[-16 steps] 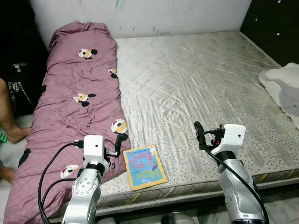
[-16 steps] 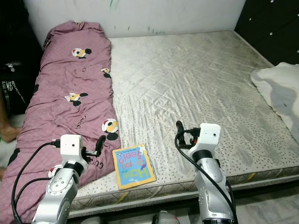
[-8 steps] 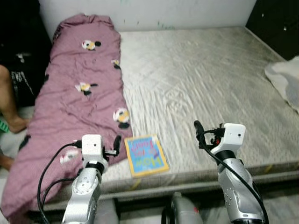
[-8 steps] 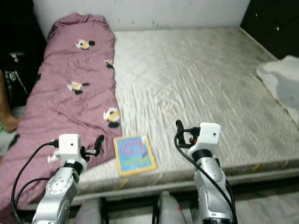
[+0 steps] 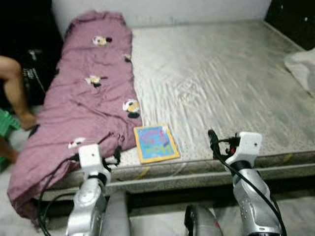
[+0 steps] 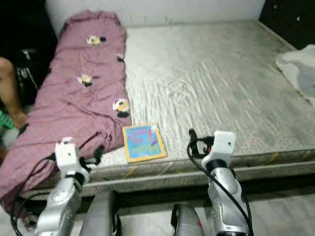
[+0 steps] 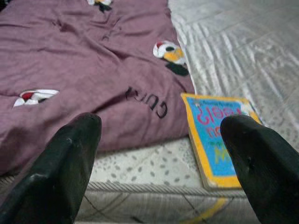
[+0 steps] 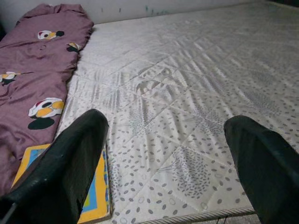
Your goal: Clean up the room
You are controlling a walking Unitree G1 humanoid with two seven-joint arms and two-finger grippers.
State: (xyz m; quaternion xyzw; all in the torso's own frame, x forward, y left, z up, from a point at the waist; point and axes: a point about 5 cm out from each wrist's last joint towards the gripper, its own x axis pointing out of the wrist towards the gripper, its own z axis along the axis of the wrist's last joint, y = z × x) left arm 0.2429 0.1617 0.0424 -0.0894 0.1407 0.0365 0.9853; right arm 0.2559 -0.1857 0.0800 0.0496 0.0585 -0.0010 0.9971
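A picture book (image 5: 156,143) lay at the mattress (image 5: 231,88) edge, touching the purple blanket (image 5: 78,103). Left gripper (image 7: 161,158) and right gripper (image 8: 168,163) both stood wide, holding nothing.

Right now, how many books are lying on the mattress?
1. The book lies near the front edge of the mattress, beside the purple blanket. Others could be hidden under the blanket.

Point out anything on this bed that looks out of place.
A children's book lies near the front edge of the bare mattress, turned askew beside the purple blanket. The blanket is rumpled and slumps over the mattress's left edge. A crumpled white cloth sits at the right edge.
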